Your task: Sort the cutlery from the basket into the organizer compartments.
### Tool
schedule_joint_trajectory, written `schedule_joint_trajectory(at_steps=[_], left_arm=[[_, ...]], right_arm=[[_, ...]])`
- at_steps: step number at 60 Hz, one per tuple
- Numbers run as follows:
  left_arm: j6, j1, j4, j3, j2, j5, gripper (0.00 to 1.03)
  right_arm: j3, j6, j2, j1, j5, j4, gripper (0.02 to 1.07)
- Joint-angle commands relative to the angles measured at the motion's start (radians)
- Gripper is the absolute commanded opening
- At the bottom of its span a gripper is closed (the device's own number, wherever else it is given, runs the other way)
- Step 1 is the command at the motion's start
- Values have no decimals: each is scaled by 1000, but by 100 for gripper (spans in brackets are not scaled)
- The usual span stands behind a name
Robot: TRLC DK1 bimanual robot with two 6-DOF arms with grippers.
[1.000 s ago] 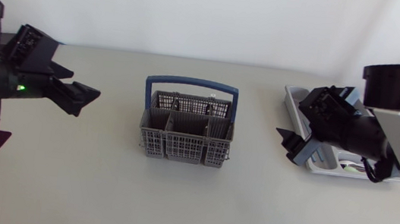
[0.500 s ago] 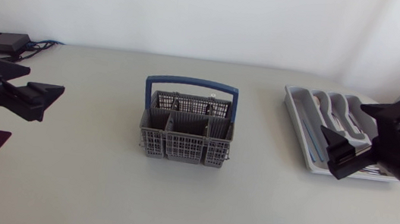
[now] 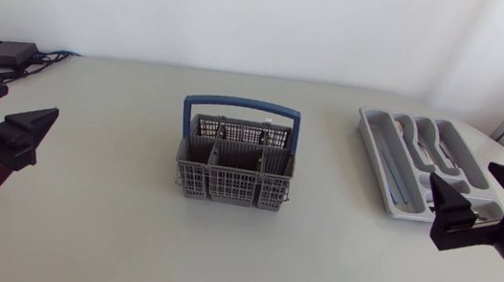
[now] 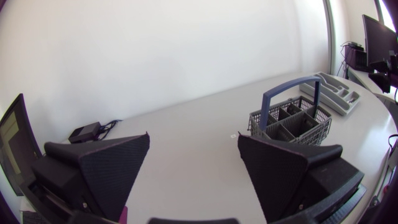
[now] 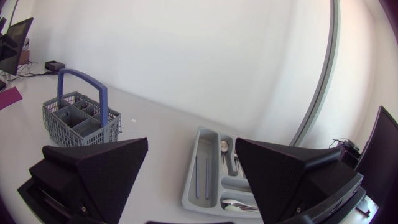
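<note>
Basket: grey plastic mesh cutlery basket [image 3: 232, 189] with blue hoop handle [image 3: 242, 104]; upright at mid-desk, well apart from both tools.
Basket contents: nothing showing above the rim; compartments dark, any cutlery inside not discernible.
Organizer: grey plastic cutlery tray [image 3: 400, 208]; far right of desk, right of the basket.
Organizer contents: metal spoons [image 5: 222, 147] lying in the middle compartments; thin blue-handled pieces [image 5: 198, 174] in the long compartment nearest the basket.
Left tool [image 4: 193, 137]: at the left edge of the desk; wedge fingers wide apart, nothing held.
Right tool [image 5: 191, 142]: near right, just nearer than the tray; fingers wide apart, nothing held.
Handling (judged): cutlery probably light, stiff, smooth and slippery; thin handles apt to twist between broad fingers.
Hold (judged): across the flat of a handle near its upper end; lift straight up, clear of the mesh walls.
Surface: pale matte desk [image 3: 124, 241].
</note>
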Motion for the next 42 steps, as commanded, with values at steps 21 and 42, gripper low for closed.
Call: schedule_joint_trajectory(at_steps=[21, 42], left_arm=[[-142, -56, 121, -255, -243, -94, 98], [-266, -118, 213, -458, -445, -188, 98]], right_arm=[[-223, 208, -237, 0, 57, 57, 103], [-317, 286, -343, 2, 80, 78, 103]])
